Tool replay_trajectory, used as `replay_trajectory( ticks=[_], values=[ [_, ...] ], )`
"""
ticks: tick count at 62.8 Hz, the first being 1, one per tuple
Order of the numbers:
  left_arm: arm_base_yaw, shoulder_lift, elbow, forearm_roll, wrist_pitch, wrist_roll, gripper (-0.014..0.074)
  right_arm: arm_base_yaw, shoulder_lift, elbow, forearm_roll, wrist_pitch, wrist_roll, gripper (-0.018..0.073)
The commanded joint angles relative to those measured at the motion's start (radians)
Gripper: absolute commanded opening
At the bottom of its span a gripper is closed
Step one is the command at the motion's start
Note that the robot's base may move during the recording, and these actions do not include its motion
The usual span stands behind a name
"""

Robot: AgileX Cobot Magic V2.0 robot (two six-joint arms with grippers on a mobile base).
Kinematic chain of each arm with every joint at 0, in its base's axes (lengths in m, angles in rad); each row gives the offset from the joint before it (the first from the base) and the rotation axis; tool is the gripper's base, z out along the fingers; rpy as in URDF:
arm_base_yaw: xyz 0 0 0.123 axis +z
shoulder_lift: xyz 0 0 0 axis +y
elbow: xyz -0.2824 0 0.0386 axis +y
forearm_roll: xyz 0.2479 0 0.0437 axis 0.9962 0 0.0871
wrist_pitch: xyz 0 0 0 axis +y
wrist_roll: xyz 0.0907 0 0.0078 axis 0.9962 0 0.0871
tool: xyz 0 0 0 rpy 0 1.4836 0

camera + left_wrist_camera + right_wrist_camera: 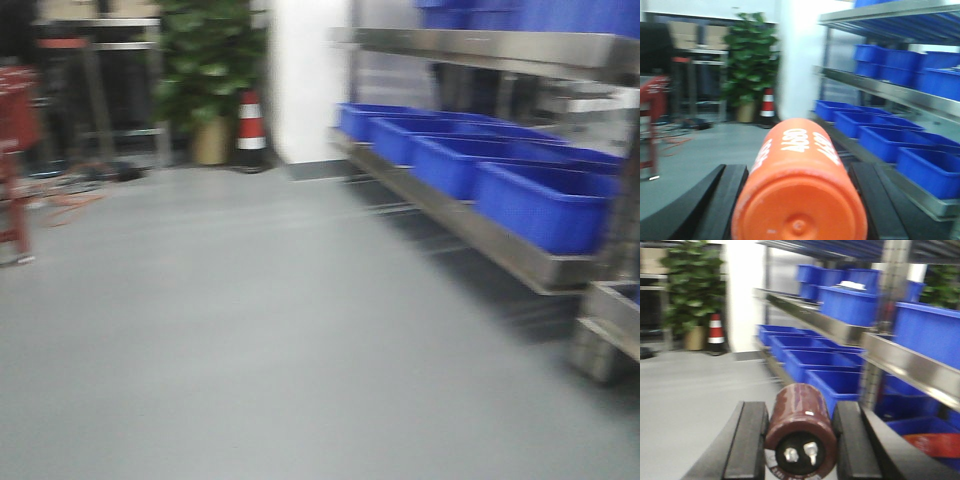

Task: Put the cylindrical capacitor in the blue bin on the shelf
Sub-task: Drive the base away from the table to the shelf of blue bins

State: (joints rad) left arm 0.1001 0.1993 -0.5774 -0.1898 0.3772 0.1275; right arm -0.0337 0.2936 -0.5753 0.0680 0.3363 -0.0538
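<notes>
Right claw point(800, 409): we are seeing its two black fingers clamped on the brown capacitor point(801, 432).
Where the capacitor is: it is lying between those fingers, its end with two shiny metal bits facing us, beside the shelf point(840, 330), not in a bin.
Left claw point(799, 170): it is squeezing an orange can point(800, 200) marked "4680".
Blue bins point(545, 205): they are sitting in a row on the low shelf.
Far end: a green plant point(205, 70) and a striped cone point(250, 125) are standing on the gray floor point(250, 330).
</notes>
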Motion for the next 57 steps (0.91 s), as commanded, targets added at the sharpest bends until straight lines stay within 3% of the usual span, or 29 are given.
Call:
replay_trajectory(
  ticks=[1, 57],
  values=[
    [-0.003, -0.005, -0.002, -0.007, -0.021, 0.001, -0.0111, -0.005, -0.003, -0.005, -0.006, -0.03, -0.003, -0.0163],
    [-0.003, -0.005, -0.002, -0.007, -0.021, 0.001, -0.0111, -0.005, -0.003, -0.005, -0.006, -0.03, -0.003, -0.0163]
  ],
)
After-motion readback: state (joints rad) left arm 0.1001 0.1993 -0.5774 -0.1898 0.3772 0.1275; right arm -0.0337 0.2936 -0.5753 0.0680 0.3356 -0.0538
